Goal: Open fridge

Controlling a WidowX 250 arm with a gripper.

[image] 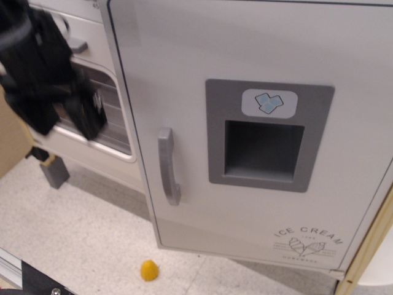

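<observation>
The fridge door [184,74] is large and white, with a grey vertical handle [168,166], a grey recessed ice-dispenser panel [264,138] with a blue cube icon, and an "ICE CREAM" logo [307,239]. The door stands swung out from the cabinet, its left edge in front of the oven. My gripper [83,120] is a blurred black shape at the far left, in front of the oven window and apart from the handle. Its fingers are too blurred to tell whether they are open or shut.
The white oven door [104,141] with a glass window is behind my gripper. A grey leg block [54,170] stands on the speckled floor. A small yellow object [148,270] lies on the floor below the fridge door. A tan wooden edge [365,252] is at the right.
</observation>
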